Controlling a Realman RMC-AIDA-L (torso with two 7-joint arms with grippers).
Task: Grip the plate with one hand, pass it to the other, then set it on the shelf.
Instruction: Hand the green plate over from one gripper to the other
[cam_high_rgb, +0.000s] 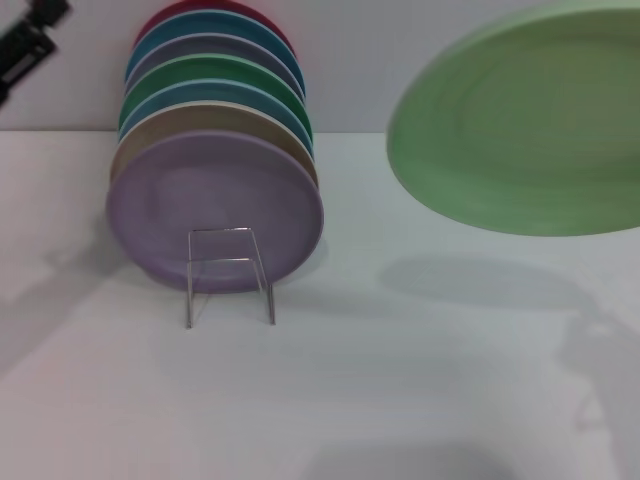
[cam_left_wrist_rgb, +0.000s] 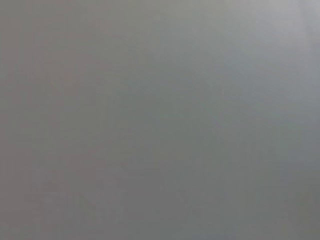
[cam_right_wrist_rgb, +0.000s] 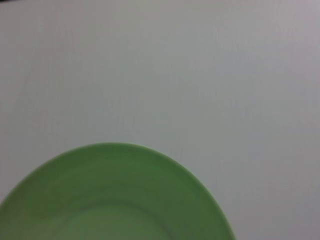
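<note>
Plates (cam_high_rgb: 215, 215) fill the shelf (cam_high_rgb: 230, 275); mint plate (cam_high_rgb: 525, 120) aloft at right, right fingers closed on it.

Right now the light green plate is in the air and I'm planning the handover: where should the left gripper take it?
On the plate's free rim nearest the rack, coming from the robot's left, one finger over and one under. It hangs tilted above the table, off to the right, so that thin rim faces the left gripper, now far off at upper left.

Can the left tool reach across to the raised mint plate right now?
Probably yes: the left tool is high at far left, the plate is airborne at right, with only open air above the rack between.
</note>
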